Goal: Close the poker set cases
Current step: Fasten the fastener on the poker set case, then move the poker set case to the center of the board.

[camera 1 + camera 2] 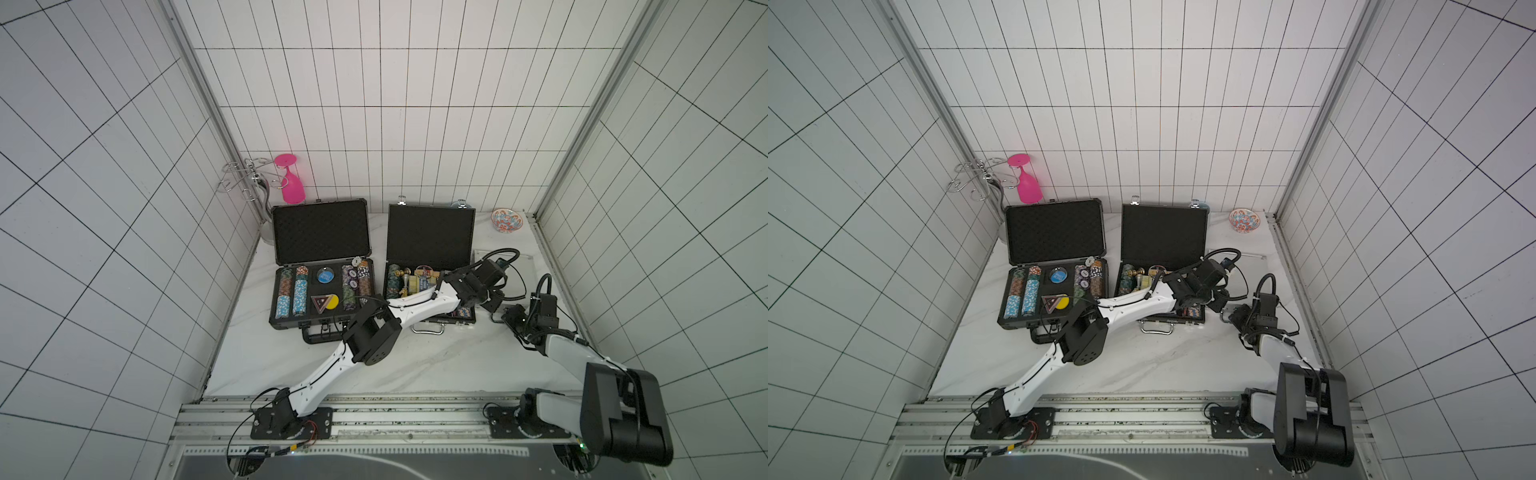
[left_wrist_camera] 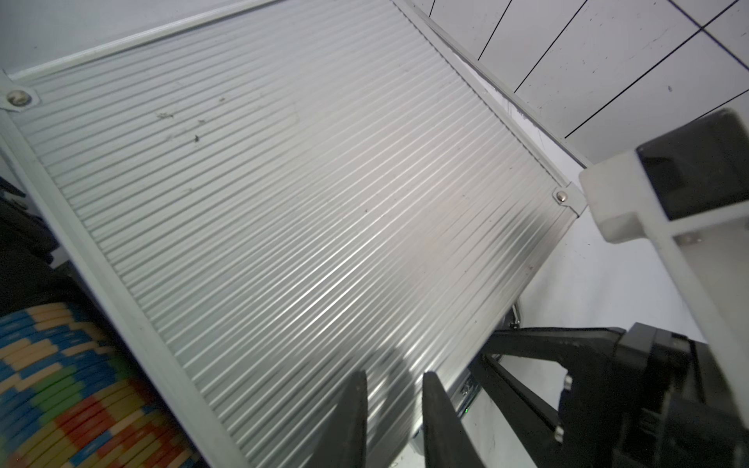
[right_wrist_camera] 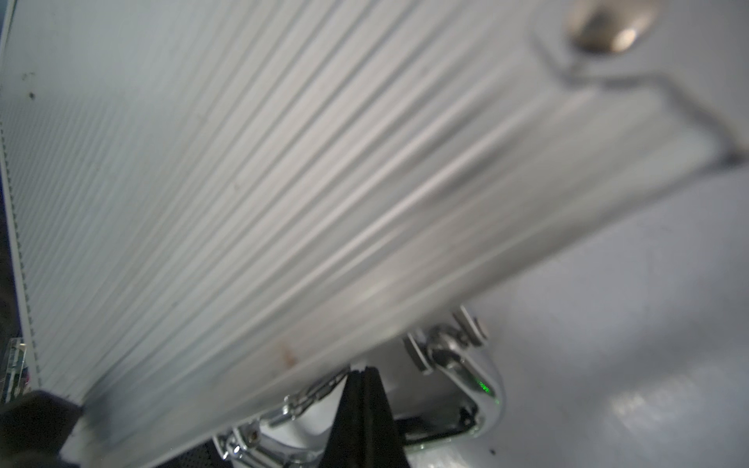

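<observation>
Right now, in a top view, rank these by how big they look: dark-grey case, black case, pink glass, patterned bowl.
1. dark-grey case
2. black case, slightly smaller
3. pink glass
4. patterned bowl

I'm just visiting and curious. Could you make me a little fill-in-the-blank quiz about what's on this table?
1. The glass hanging upside down on the wire rack is coloured ____.
2. The lid of the large dark-grey case stands ____.
3. The medium black case has a ____ handle.
4. The right hand has its fingers ____.
Missing words: pink; open; silver; shut.
</observation>
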### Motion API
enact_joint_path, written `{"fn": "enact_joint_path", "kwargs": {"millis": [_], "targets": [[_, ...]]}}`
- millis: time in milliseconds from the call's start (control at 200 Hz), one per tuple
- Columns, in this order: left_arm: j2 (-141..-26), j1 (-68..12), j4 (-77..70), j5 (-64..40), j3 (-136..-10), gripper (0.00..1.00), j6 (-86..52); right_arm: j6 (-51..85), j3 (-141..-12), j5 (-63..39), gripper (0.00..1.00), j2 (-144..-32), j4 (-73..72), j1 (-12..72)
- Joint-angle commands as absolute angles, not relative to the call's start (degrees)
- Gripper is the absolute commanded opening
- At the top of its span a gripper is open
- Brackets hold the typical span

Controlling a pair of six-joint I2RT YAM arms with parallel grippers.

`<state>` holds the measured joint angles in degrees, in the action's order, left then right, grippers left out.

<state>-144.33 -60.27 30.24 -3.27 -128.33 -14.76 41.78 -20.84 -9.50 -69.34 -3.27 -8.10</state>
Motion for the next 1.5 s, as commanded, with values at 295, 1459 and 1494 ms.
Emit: {"fn": "enact_joint_path", "kwargs": {"millis": [295,1459,1494], "targets": [[-144.23,-59.63,41.57,-1.74,-126.76,0.27,-15.56,38.47,-26.71,-5.45,0.05,-51.19,12.38,-7.39],[-103.44,-42.82,27.40,-1.83,-89.24,0.62,-18.09,15.25,-59.88,6.24,0.71,-81.67,25.35,11.81],[-102.94,-42.53,27.72,-1.78,-88.22,0.62,-18.43,14.88,-60.26,8.17,0.70,-82.76,25.77,12.70]]}}
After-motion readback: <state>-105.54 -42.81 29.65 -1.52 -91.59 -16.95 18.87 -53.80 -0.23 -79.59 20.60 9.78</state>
